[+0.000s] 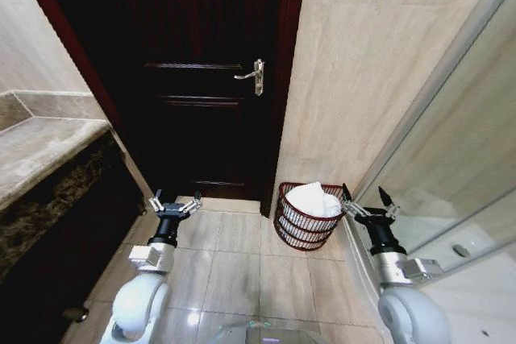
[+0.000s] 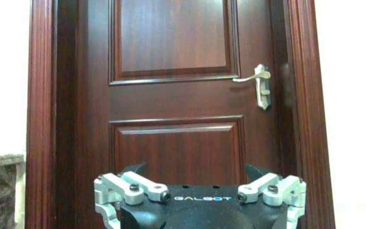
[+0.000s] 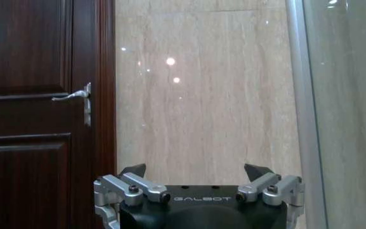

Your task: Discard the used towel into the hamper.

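The left gripper (image 1: pixel 174 205) and right gripper (image 1: pixel 368 200) are held apart, empty, the right one beside the round wire hamper (image 1: pixel 305 227) stuffed with a soft white towel (image 1: pixel 314 199).

My left gripper (image 1: pixel 174 204) hangs low over the floor (image 1: pixel 234 263), with the door (image 1: pixel 201 78) straight ahead of it and the door handle (image 1: pixel 251 76) above it and off to its right. The counter (image 1: pixel 40 147) stands to its left. My right gripper (image 1: pixel 368 201) sits far to the right of the left one, fingers spread with nothing between them, just beside the hamper (image 1: pixel 305 219), which stands on the floor to its left against the wall (image 1: pixel 363 78). The towel (image 1: pixel 314 200) lies in the hamper. The glass panel (image 1: pixel 459 167) runs along the right gripper's right side. The wall is ahead of it.
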